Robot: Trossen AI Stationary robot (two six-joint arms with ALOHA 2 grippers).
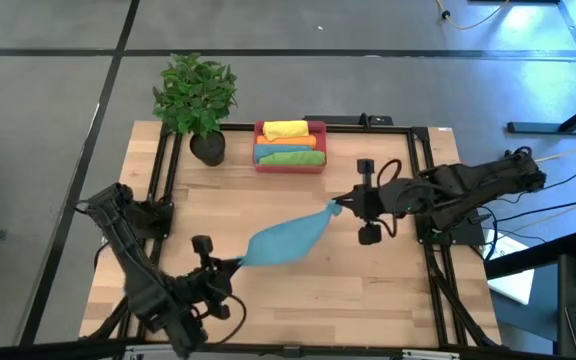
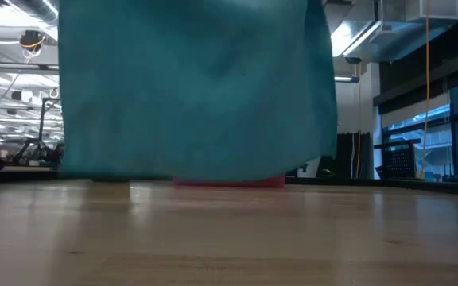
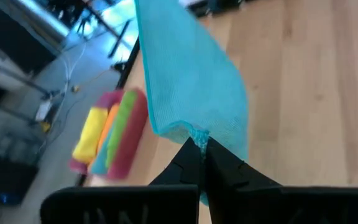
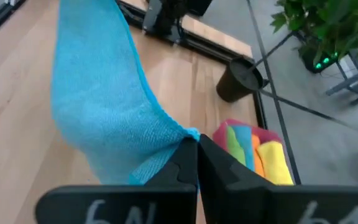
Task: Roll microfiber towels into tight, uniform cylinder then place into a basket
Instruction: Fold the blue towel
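Teal microfiber cloth [image 1: 286, 238] is held stretched in the air between the two arms, sagging in the middle above the wooden bench [image 1: 298, 300]. One corner is pinched by the left gripper [image 1: 236, 262], whose jaws are clenched on the fabric near the front of the bench; a neighbouring corner is pinched by the right gripper [image 1: 339, 207], its jaws likewise clenched on the cloth, nearer the middle of the bench. In the low view the hanging cloth fills most of the picture, its lower edge close to the bench surface; whether it touches cannot be told.

The pink-red basket [image 1: 290, 166] is seen at the far edge of the bench, beside the potted plant [image 1: 196, 95], with rolled yellow, orange, green and blue towels already lying in it. The step in hand is judged to be spreading the last towel before rolling. Next, the cloth would need to be lowered and laid flat on the bench, without creases, so that a tight roll can be started from one edge.

The left arm is reached in from the front left corner, the right arm is extended inward from the right side.
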